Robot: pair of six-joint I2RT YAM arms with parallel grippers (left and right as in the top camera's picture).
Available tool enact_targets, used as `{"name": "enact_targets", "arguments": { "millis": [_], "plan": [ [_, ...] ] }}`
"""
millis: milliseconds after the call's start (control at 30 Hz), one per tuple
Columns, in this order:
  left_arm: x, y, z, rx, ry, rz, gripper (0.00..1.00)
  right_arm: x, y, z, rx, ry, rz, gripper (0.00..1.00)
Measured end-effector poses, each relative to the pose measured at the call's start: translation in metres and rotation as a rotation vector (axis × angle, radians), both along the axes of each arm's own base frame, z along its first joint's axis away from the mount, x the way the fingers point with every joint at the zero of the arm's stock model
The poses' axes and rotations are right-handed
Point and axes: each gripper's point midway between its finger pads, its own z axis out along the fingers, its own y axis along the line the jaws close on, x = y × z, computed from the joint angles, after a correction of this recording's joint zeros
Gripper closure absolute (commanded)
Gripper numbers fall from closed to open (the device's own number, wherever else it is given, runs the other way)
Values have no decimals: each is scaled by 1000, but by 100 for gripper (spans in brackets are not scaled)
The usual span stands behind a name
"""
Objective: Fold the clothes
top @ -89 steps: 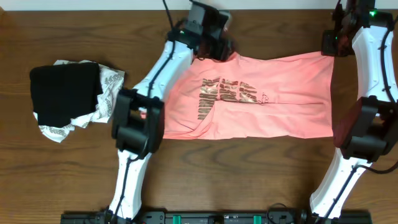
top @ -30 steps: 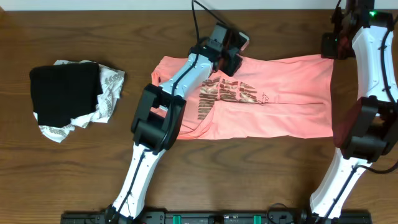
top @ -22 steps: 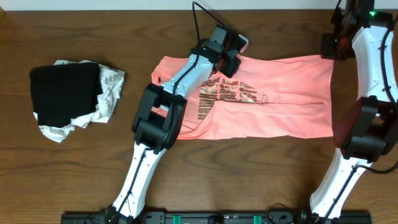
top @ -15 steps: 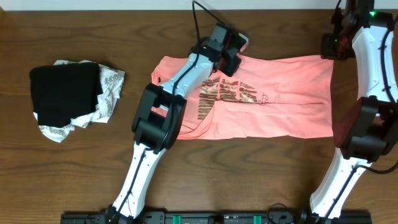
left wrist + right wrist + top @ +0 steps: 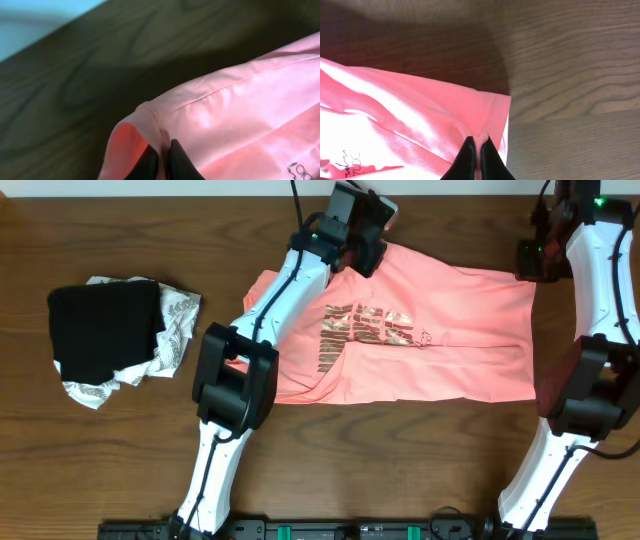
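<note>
Salmon-pink T-shirt lies spread on the brown wood table, centre-right in the overhead view, long side running left-right. Fabric looks soft and thin, a bit shiny where light hits; colour is even. Three lines of brownish-gold metallic lettering sit left of the shirt's middle, turned sideways to the camera; too small to read. Small mark just right of the lettering, can't tell what. Faint horizontal crease runs from there toward the right edge. Bottom edge is fairly straight; bottom-left corner is rumpled w/ a fold tucked under. Top edge slopes up to a peak at the far side, left of centre, where the L gripper has it. Top-right corner is at the R gripper.

L wrist view: fingertips pressed together on a pinch of pink cloth beside a stitched hem. Hem bends into a rounded ridge, w/ a darker inner side showing as an open lip at left. Cloth there is up off the table, shadow on the wood behind it.

R wrist view: fingertips clamped tight on the shirt's corner, near the hemmed side edge. Cloth drapes away to the left w/ bright highlights and soft folds; a bit of lettering shows at bottom-left.

Well apart, at the table's left: a folded black garment resting on a crumpled white cloth w/ grey pattern.
</note>
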Motion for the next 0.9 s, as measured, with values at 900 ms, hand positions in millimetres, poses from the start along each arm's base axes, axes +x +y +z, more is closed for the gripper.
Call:
{"name": "enact_targets", "arguments": {
  "millis": [900],
  "plan": [
    [-95,26,-4,175,326,-37,90,-77,48,-6,241,303,172,99]
  ]
}}
